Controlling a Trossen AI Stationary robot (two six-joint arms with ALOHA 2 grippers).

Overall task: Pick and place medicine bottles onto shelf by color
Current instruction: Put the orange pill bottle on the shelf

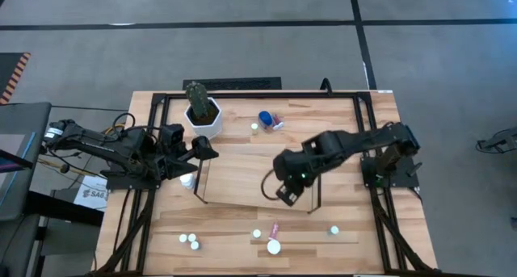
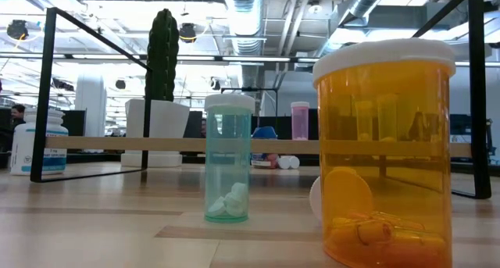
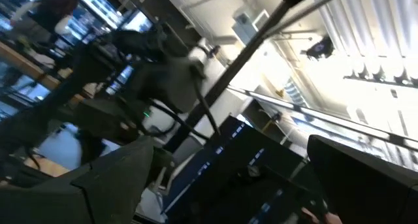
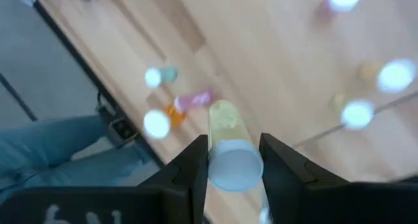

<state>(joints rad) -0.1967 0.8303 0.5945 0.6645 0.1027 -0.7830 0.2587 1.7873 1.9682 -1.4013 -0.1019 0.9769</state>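
My right gripper (image 1: 286, 195) hangs over the right end of the shelf (image 1: 242, 176), shut on a yellowish medicine bottle (image 4: 225, 123) with a white cap. My left gripper (image 1: 212, 150) waits open at the shelf's left end, its fingers (image 3: 117, 178) tilted up toward the room. A pink bottle (image 2: 300, 119) stands on the shelf board. Several small bottles stand or lie near the table's front edge, among them a teal one (image 2: 228, 162), an orange one (image 2: 387, 151) and a pink one (image 1: 275, 228). A blue-capped bottle (image 1: 265, 118) stands at the back. My right gripper pinches the yellowish bottle between its two fingers at the white-capped end (image 4: 233, 164). The fingers come from above, slanting down. The bottle runs roughly along them, cap toward the wrist and body (image 4: 224, 116) pointing away, lifted clear of the table.
A white pot with a cactus (image 1: 202, 111) stands at the back left, beside the shelf's left panel. A white bottle (image 2: 37, 147) stands left of the shelf. Black frame bars (image 1: 367, 140) run along the table's sides. Bare wood lies between the shelf and the front bottles.
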